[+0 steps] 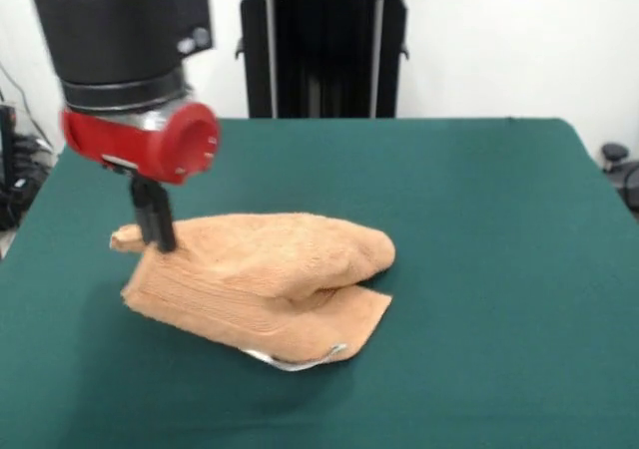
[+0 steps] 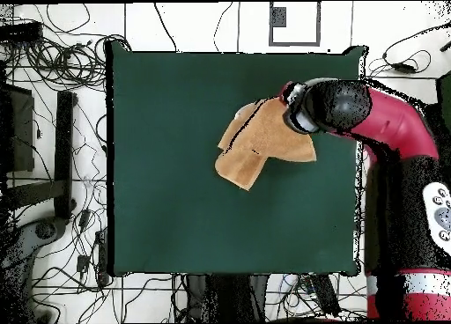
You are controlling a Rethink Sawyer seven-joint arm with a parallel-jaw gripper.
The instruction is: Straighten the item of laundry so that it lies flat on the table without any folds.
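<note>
Towel [image 1: 262,284] still folded double on worktop [image 1: 479,229]. Jaws [image 1: 157,231] closed on towel corner; corner held up. Next: corner to be drawn outward.

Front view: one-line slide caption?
Sawyer's pincer holds up one end of a folded orange-tan towel on the green table.
</note>
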